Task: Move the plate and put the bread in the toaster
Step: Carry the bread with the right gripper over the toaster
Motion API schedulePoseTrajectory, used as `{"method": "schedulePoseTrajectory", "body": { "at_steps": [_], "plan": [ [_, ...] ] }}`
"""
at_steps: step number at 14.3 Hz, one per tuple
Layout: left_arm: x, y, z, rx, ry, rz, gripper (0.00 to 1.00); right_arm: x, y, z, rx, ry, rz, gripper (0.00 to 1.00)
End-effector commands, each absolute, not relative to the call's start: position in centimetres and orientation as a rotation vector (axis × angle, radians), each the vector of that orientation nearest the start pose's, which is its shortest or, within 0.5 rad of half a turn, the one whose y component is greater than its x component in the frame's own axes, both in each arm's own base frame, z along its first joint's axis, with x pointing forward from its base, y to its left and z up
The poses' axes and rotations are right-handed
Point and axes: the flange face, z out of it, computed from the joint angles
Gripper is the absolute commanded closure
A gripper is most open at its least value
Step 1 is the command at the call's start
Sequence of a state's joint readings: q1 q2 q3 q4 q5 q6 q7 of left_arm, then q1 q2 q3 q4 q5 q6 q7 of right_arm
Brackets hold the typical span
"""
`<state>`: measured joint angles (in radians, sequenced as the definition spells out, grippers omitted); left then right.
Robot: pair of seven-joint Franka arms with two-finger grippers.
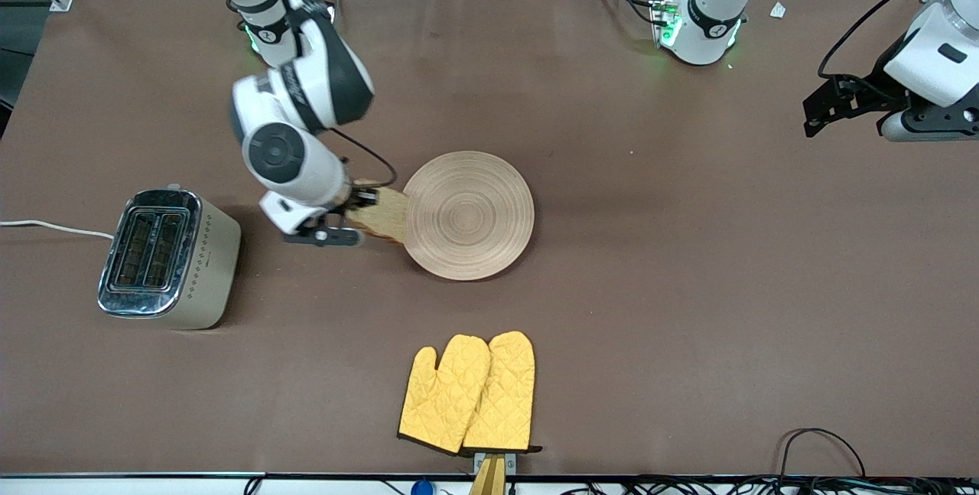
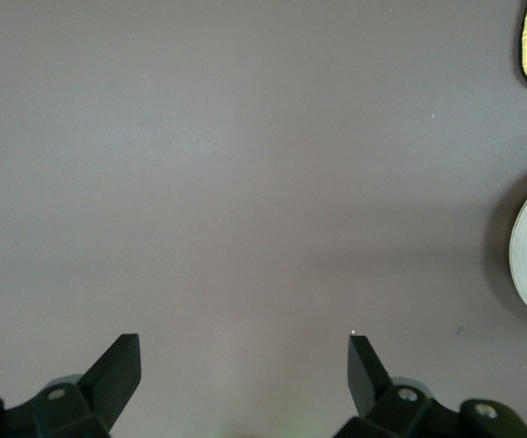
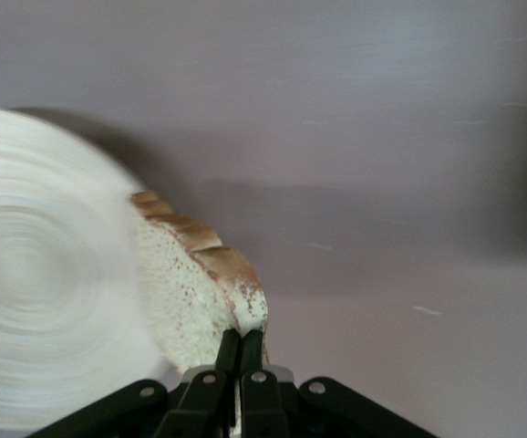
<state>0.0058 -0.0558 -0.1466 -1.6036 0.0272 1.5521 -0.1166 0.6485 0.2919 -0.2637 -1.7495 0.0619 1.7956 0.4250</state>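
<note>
The right gripper pinches the bread by 1 edge beside the plate, mid-table, ready for the toaster. The left gripper waits open.

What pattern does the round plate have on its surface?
The plate is light beige wood with concentric rings, clearest in the front view.

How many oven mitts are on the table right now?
2. The mitts lie side by side, overlapping, at the table edge nearest the front camera, nearer than the plate. More could be hidden beneath them.
</note>
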Motion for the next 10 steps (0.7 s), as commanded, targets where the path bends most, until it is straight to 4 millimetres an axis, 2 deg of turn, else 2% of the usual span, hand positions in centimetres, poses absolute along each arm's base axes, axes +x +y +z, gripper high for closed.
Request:
{"method": "schedulePoseTrajectory", "body": {
  "at_steps": [1,4,7,10],
  "plan": [
    [53.5,-7.4,64.2,-3.108,0.051,-0.034,0.00,55.9,18.3,45.7,-3.363,0.190,0.302,1.00],
    [53.4,-7.1,64.2,-3.108,0.049,-0.034,0.00,56.7,13.7,48.8,-3.573,0.174,0.297,1.00],
    [53.5,-7.1,64.1,-3.108,0.047,-0.032,0.00,56.8,11.3,48.7,-3.746,0.141,0.347,1.00],
    [53.6,-7.0,64.0,-3.108,0.044,-0.032,0.00,57.6,8.9,47.0,-3.863,0.116,0.398,1.00]
  ]
}}
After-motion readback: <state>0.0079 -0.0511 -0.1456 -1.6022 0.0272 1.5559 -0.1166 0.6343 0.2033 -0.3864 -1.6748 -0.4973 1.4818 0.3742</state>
